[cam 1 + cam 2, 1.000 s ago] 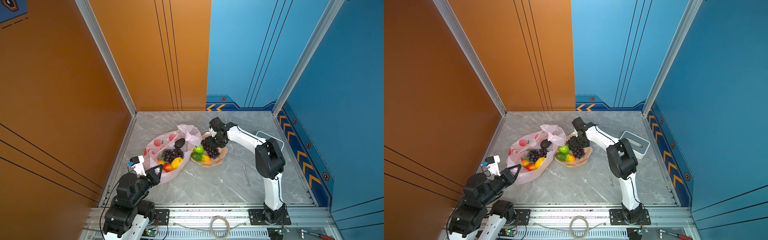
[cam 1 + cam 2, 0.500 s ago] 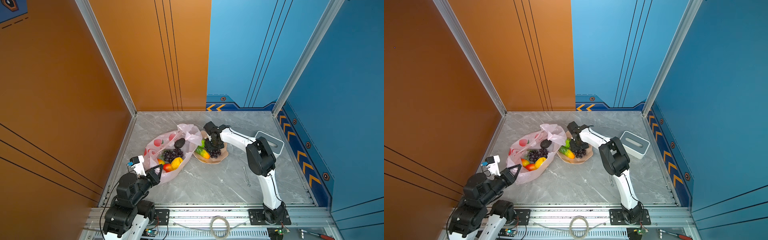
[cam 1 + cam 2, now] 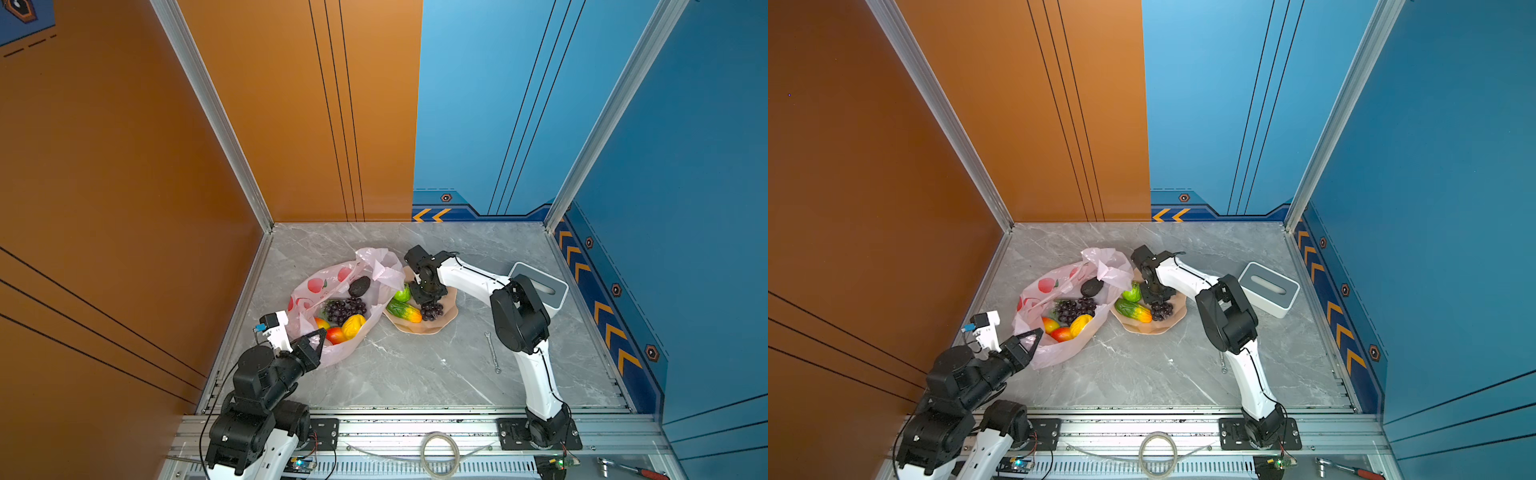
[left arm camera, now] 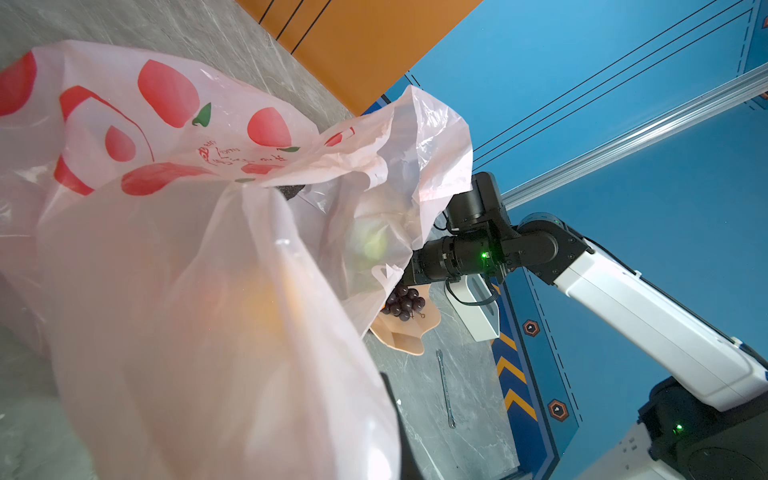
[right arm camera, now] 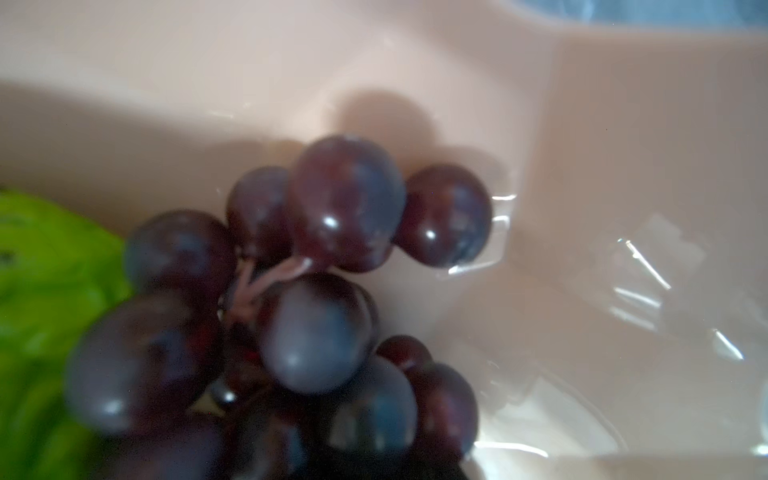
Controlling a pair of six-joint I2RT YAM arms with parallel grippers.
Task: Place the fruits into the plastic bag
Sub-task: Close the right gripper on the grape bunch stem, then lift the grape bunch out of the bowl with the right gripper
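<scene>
Here the left gripper [image 3: 319,335] clamps the near rim of the plastic bag [image 3: 316,286]. The right gripper [image 3: 428,296], jaw gap unclear, hangs over the grape bunch [image 3: 432,310] in the bowl [image 3: 447,318] beside the bag's edge; bare tabletop [image 3: 415,374] opens nearer the bases.

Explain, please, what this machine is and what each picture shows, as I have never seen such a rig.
Two robot arms stand at a marble table. Both top views look down from overhead; the two close-ups come from cameras on the arms' wrists. The left claw is shut on the rim of the plastic bag, which holds grapes, a lemon, an avocado and red-yellow fruits. The right claw is down on a grape bunch in the peach bowl, beside a green ball and a green-orange fruit; whether it grips is unclear. A wrench lies nearby.
</scene>
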